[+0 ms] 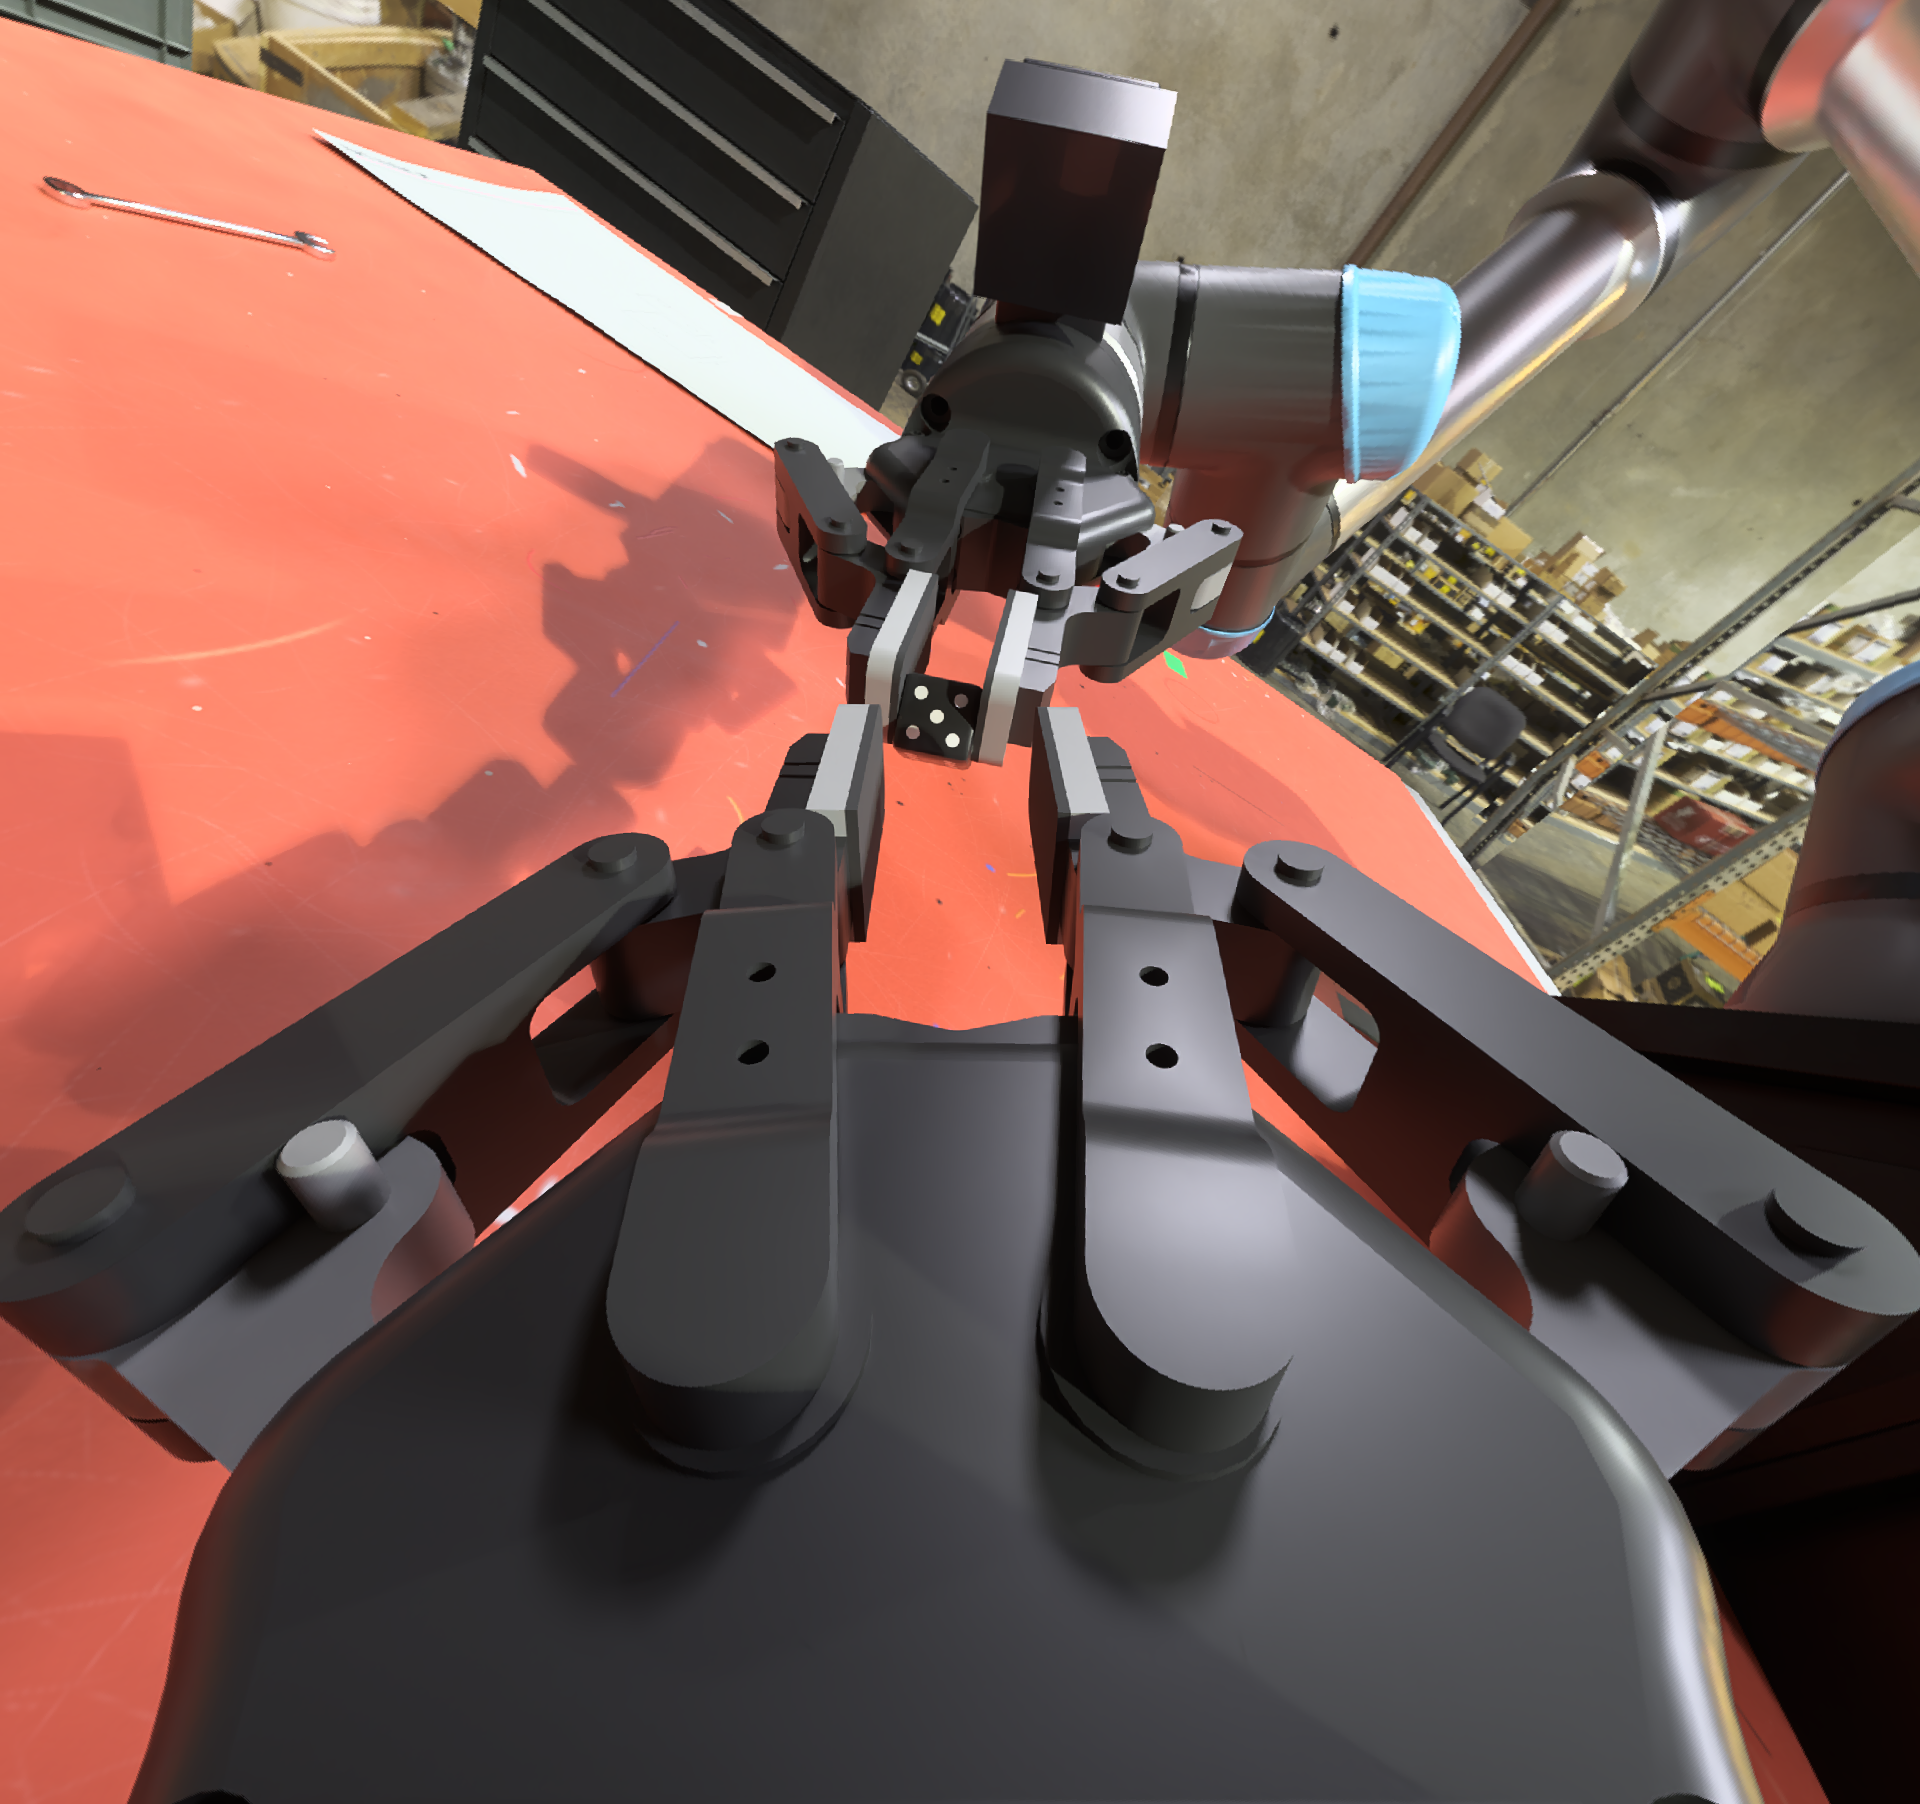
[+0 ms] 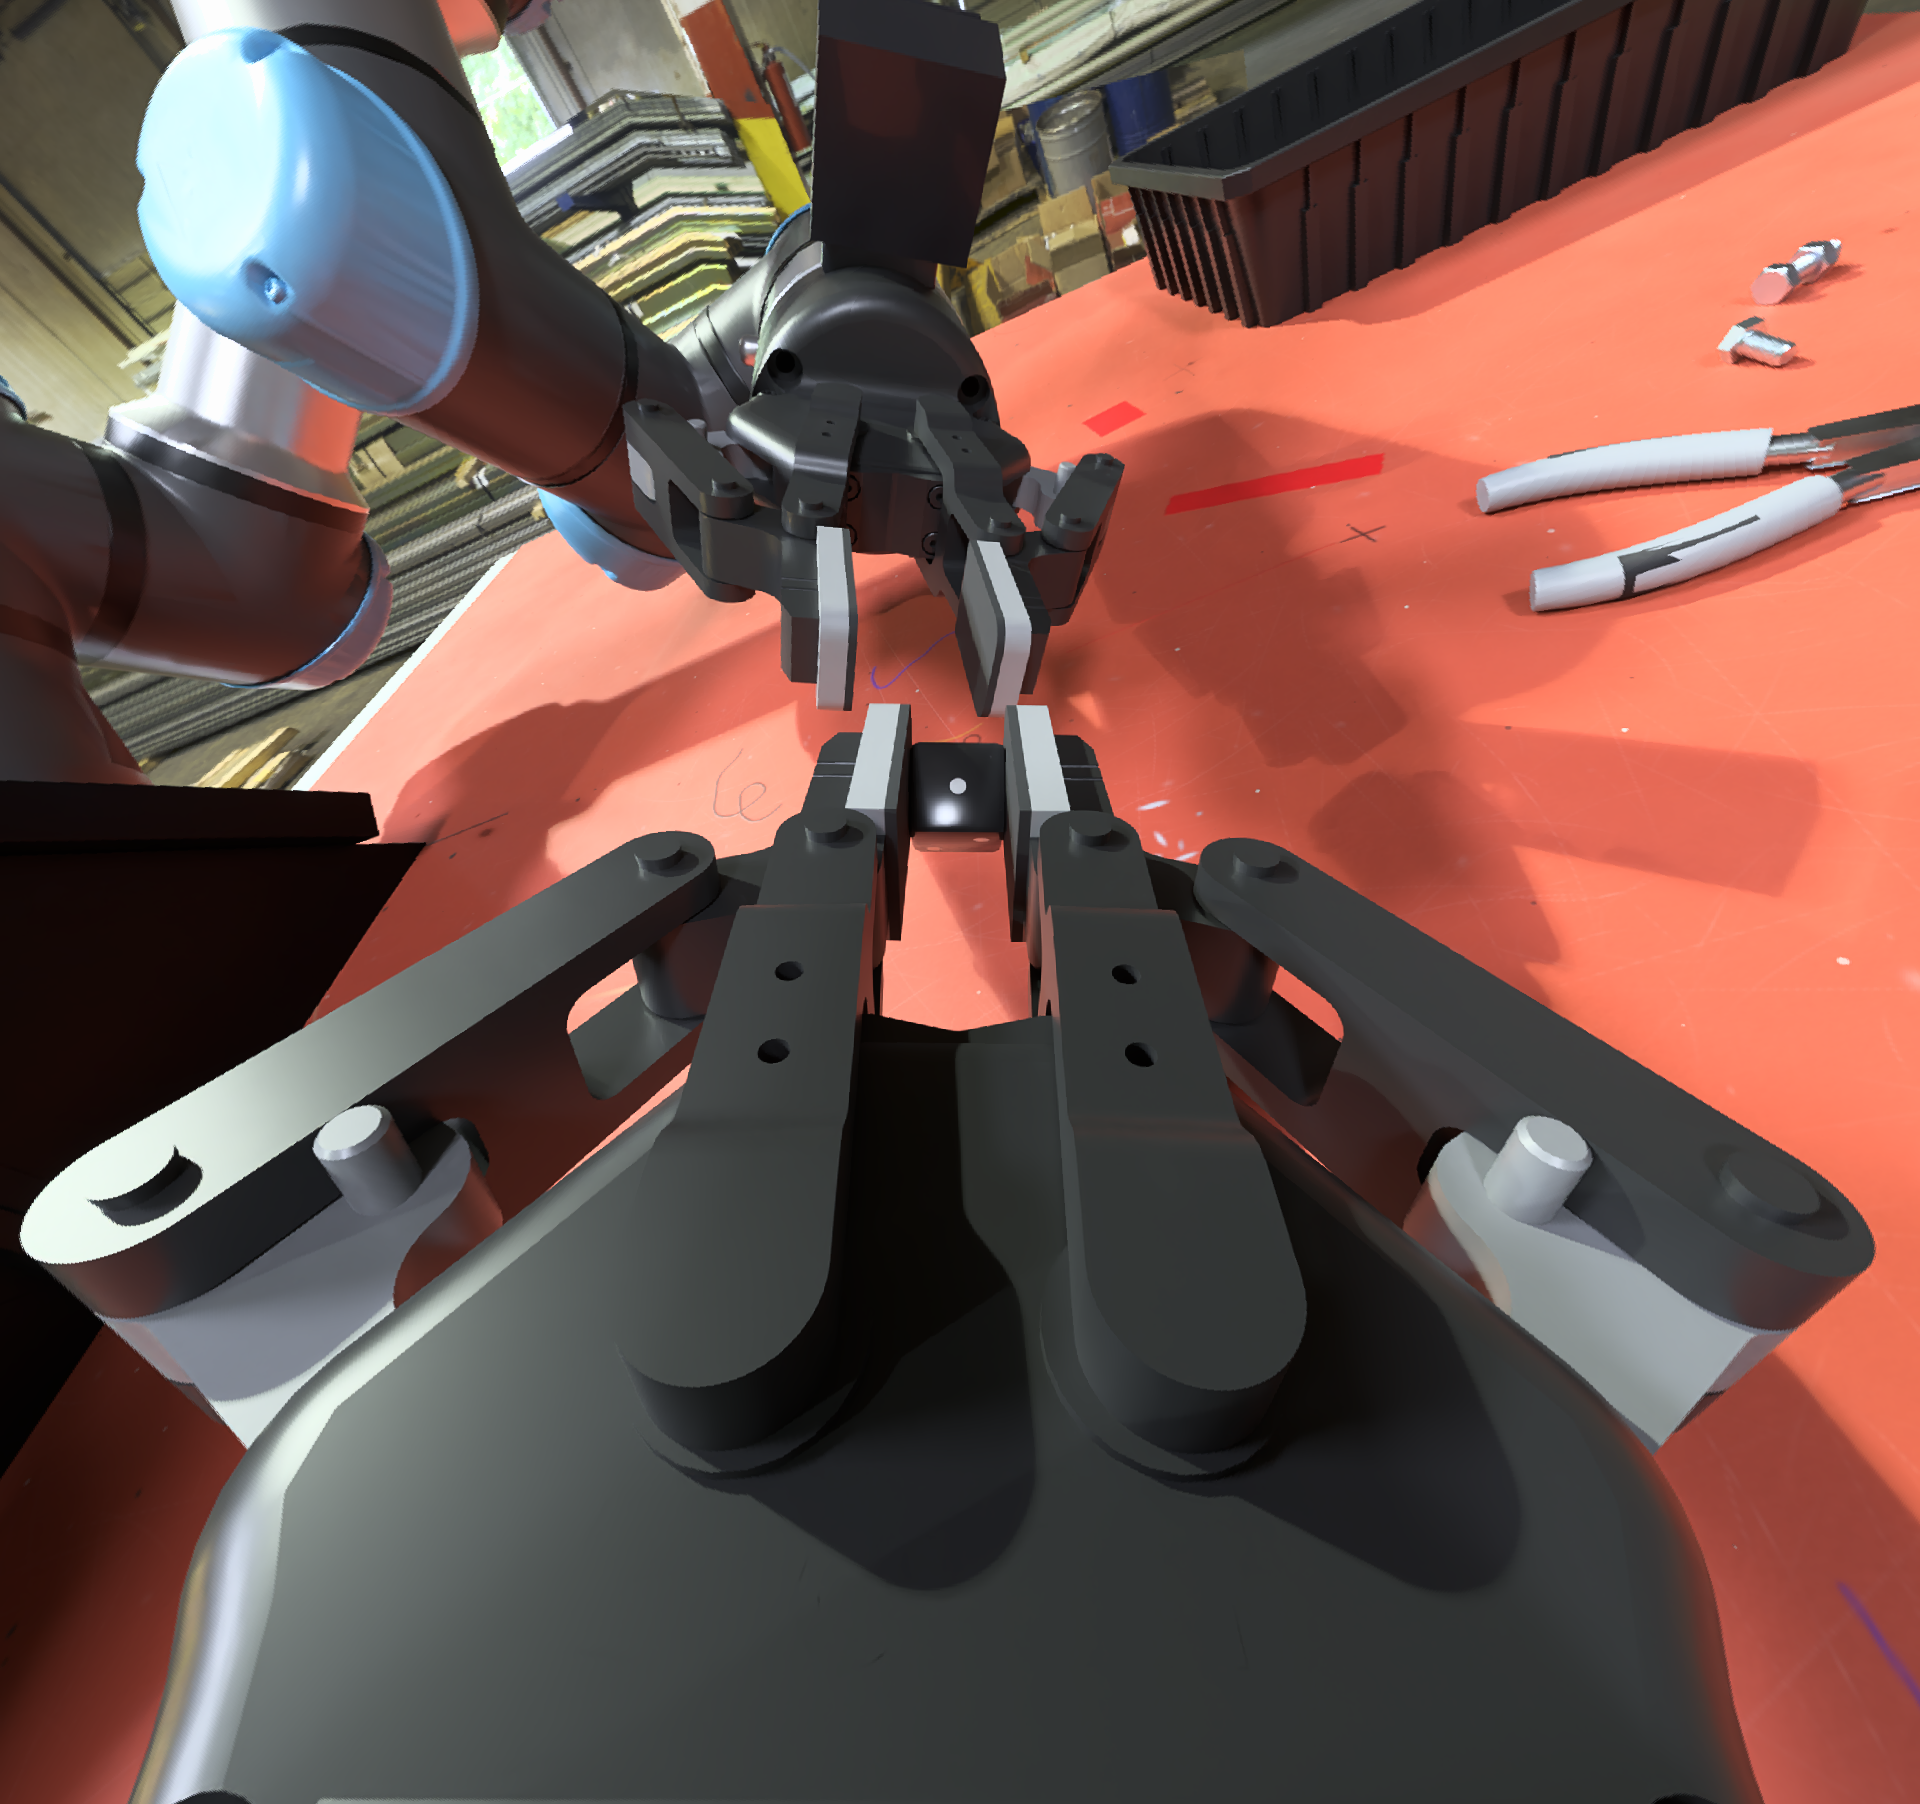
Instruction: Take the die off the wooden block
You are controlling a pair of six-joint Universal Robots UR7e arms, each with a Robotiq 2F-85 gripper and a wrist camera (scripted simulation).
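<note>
The die (image 2: 956,793) is black with white pips. My right gripper (image 2: 956,767) is shut on it, one pad on each side, low over the red table (image 2: 1351,819). In the left wrist view the die (image 1: 935,715) sits between the right gripper's fingertips (image 1: 940,731). My left gripper (image 1: 956,767) is open and empty, tip to tip with the right one, just short of the die. It faces me in the right wrist view (image 2: 916,694). A dark brown slab (image 2: 177,881) lies at the left edge; I cannot tell if it is the wooden block.
A wrench (image 1: 187,214), a white sheet (image 1: 582,268) and a black drawer cabinet (image 1: 675,113) lie far left. White-handled pliers (image 2: 1683,518), two bolts (image 2: 1792,271) and a black ribbed bin (image 2: 1507,113) lie to the right. The table edge (image 2: 416,653) is close.
</note>
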